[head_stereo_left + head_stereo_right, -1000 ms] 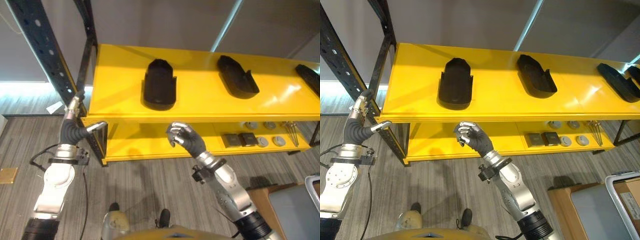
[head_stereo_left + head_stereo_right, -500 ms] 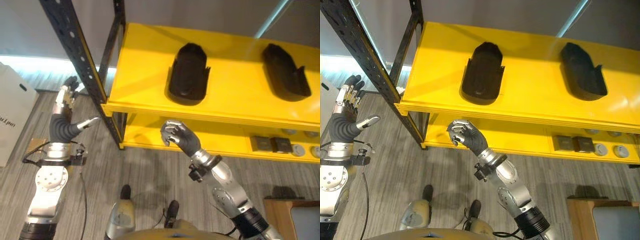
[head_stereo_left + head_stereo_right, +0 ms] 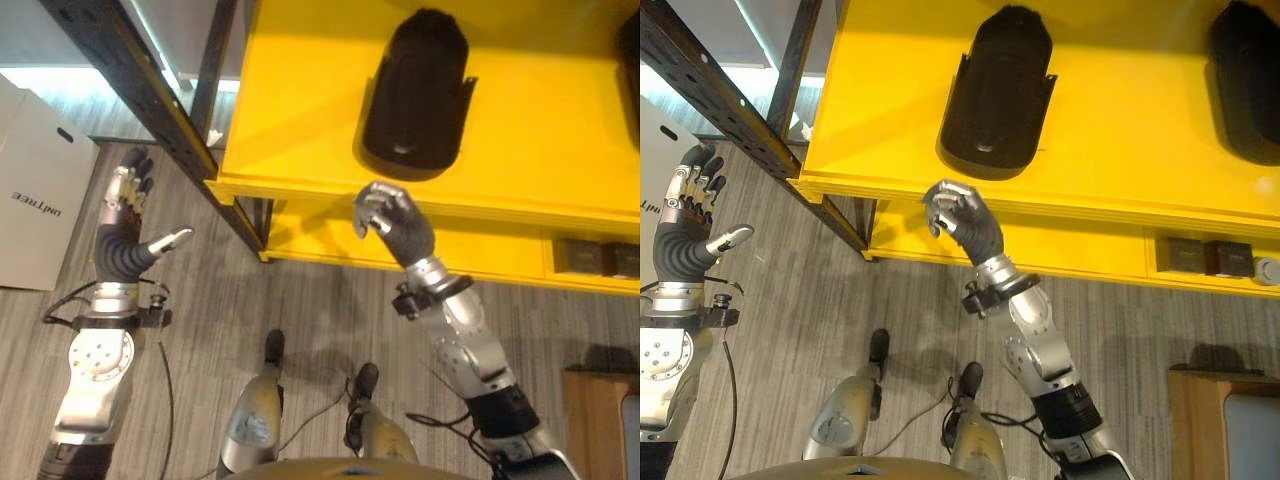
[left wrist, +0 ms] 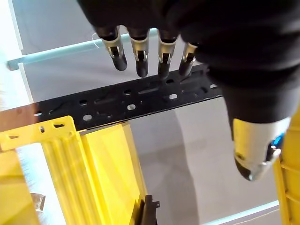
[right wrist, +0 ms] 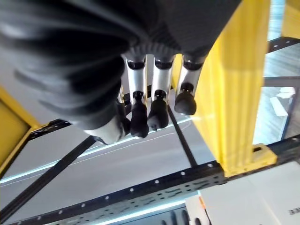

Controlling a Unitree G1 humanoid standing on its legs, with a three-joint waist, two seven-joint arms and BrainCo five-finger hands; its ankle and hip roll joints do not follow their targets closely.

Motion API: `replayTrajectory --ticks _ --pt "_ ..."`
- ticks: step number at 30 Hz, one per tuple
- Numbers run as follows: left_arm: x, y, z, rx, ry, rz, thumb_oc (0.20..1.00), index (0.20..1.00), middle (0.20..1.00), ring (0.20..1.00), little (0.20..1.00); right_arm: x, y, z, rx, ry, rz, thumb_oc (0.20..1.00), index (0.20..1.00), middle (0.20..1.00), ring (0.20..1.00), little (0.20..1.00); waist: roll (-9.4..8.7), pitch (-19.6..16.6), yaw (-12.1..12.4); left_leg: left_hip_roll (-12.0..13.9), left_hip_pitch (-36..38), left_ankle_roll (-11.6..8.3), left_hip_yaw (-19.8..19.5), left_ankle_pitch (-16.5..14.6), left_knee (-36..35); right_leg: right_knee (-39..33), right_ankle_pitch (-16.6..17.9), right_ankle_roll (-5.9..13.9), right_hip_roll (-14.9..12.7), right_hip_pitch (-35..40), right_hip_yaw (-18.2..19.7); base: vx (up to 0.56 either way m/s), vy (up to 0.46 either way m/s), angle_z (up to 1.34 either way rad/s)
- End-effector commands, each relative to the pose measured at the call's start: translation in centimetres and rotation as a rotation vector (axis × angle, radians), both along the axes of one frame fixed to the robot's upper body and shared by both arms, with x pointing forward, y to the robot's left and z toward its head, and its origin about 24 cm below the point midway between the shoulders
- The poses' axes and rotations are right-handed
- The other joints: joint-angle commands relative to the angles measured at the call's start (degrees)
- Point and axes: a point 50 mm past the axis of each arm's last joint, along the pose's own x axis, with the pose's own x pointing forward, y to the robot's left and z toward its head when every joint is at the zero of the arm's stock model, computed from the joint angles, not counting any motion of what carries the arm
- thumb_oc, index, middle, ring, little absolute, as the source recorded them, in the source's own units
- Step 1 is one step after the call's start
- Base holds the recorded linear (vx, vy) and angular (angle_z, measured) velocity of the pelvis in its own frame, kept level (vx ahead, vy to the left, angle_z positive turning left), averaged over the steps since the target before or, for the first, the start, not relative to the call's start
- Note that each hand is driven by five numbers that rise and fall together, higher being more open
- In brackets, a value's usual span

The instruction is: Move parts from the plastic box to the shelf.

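Since a second ago the whole picture has swung: the camera has turned toward the shelf's left end and drawn closer, so the yellow shelf [image 3: 300,120] now takes up the view from 11 to 3 o'clock and its black upright [image 3: 140,90] cuts across at 10 o'clock; that is the head moving, not the shelf. Against that shift, the right robot hand [image 3: 965,222] has moved at about the same height and is still just under the front lip of the top deck, near the middle of the eye views, and its fingers are curled in with nothing between them, as its wrist view confirms. The left robot hand [image 3: 125,230] has drifted away from the upright and now hangs over the floor at 9 o'clock, fingers straight and thumb stuck out, holding nothing. One black part [image 3: 418,90] lies flat on the top deck at 1 o'clock, just beyond the right robot hand but apart from it, and the edge of a second black part [image 3: 1250,85] shows at 2 o'clock. Small dark blocks [image 3: 1205,256] sit on the lower deck at 3 o'clock. A white box stands at 9 o'clock on the floor. I judge that both hands are free and the right one is nearing the black part on the top deck, so the next step calls for taking hold of that part.
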Motion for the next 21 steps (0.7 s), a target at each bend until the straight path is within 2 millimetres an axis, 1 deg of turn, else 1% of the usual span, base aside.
replayTrajectory --ticks 1,4,11,21 --pt "-0.5 -0.8 1.5 -0.031 -0.105 -0.055 1.000 1.000 1.000 1.000 1.000 -1.7 -0.2 2.4 0.060 -0.174 -0.033 0.200 0.200 0.200 0.200 0.200 1.15 -4.69 0.89 2.01 5.93 -2.62 6.51 -9.41 0.61 5.90 -6.27 6.58 0.46 -4.28 0.94 0.04 0.027 0.01" --pt "-0.4 -0.7 1.1 -0.042 -0.086 -0.051 1.000 1.000 1.000 1.000 1.000 -1.7 -0.5 3.0 0.106 -0.196 -0.051 0.200 0.200 0.200 0.200 0.200 1.48 -5.07 0.70 1.91 5.97 -2.50 6.99 -9.55 0.44 5.86 -6.31 6.58 0.59 -4.53 1.20 0.02 0.018 0.00" --pt "-0.4 -0.3 0.7 -0.035 -0.064 -0.030 1.000 1.000 1.000 1.000 1.000 -1.5 -0.3 2.7 0.075 -0.185 -0.071 0.200 0.200 0.200 0.200 0.200 1.78 -5.31 0.44 1.84 5.87 -2.45 7.14 -9.67 0.41 6.01 -6.33 6.60 0.64 -5.03 1.43 0.01 0.010 -0.04" --pt "-0.2 -0.3 0.2 -0.016 -0.033 -0.031 1.000 1.000 1.000 1.000 1.000 -1.0 0.4 2.0 0.044 -0.144 -0.039 0.200 0.200 0.200 0.200 0.200 2.52 -3.51 0.42 1.87 4.28 -2.51 6.99 -9.11 0.55 6.38 -5.85 6.57 0.82 -6.91 1.06 0.00 0.000 0.00"
